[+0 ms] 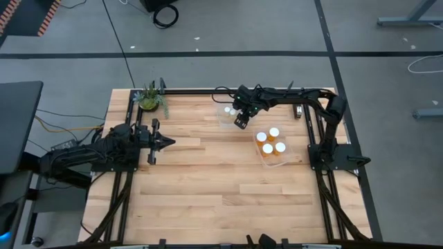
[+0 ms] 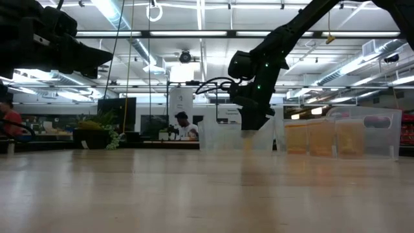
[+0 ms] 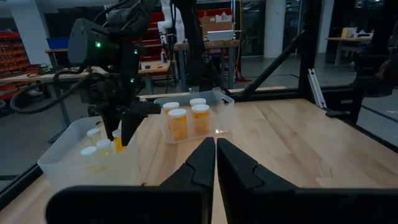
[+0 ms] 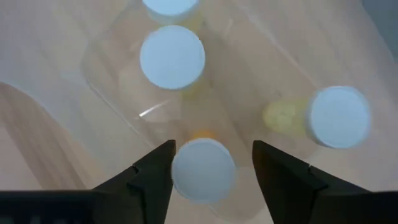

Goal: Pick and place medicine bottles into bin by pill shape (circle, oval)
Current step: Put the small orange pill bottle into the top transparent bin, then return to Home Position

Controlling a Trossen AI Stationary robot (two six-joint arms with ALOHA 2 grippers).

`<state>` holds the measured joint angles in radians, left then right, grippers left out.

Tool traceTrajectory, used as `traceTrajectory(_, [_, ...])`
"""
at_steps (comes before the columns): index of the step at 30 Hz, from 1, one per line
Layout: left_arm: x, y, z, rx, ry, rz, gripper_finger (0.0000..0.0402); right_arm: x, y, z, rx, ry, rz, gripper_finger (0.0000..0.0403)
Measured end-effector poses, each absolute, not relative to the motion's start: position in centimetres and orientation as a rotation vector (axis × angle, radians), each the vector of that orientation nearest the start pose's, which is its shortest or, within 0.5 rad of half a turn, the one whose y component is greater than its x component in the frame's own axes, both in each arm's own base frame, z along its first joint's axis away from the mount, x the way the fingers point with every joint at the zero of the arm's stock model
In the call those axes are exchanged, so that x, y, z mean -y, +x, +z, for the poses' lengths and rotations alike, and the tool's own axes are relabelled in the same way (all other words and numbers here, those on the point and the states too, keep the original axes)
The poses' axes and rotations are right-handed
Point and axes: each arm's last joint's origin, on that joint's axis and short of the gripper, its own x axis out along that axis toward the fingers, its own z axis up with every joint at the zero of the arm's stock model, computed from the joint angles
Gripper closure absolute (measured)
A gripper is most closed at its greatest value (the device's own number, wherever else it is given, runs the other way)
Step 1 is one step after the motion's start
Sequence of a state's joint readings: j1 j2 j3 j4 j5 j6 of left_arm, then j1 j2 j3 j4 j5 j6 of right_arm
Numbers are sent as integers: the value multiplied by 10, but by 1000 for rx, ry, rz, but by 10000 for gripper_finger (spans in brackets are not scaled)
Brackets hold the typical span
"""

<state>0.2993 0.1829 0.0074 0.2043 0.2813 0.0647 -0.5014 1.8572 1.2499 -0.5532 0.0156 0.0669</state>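
left gripper: fingers pressed together, nothing between them; parked at about nine o'clock on the table, pointing across toward the bins; waiting.

right gripper: over the far bin at about twelve o'clock; fingers parted, standing either side of a white cap with a gap on one side only; looks let go rather than held, though contact cannot be ruled out.

bottle under the right gripper: upright in the clear bin, cap facing up; two more capped bottles just beside it, and one standing upright a little apart.

second bin: at about two o'clock, near the first; four larger bottles standing close together, amber bodies, white caps.

handling, judged: small plastic bottles, light and rigid; smooth round sides likely slippery, so a firm squeeze should do no harm; liable to tip or roll if nudged.

where to take hold, judged: across the cap or just under it, from straight above, fingers on opposite sides of the round; neighbours stand close, so little room for the fingers to slip down.

risk, judged: knocking a neighbour over while lifting clear of the thin bin wall.

far edge: potted plant at about eleven o'clock, well apart from the bins.
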Motion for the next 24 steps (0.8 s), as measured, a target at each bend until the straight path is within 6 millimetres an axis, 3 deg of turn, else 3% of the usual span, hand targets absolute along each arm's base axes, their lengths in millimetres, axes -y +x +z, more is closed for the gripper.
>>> traceTrajectory(6, [-24,105,171,27,73,19,387,175,318,195,-1086,331,-501,169])
traceTrajectory(16, [-24,105,171,33,75,20,380,161,294,254,-956,325,-519,168])
traceTrajectory(24, [-24,105,171,32,63,28,375,130,277,301,-820,263,-457,168])
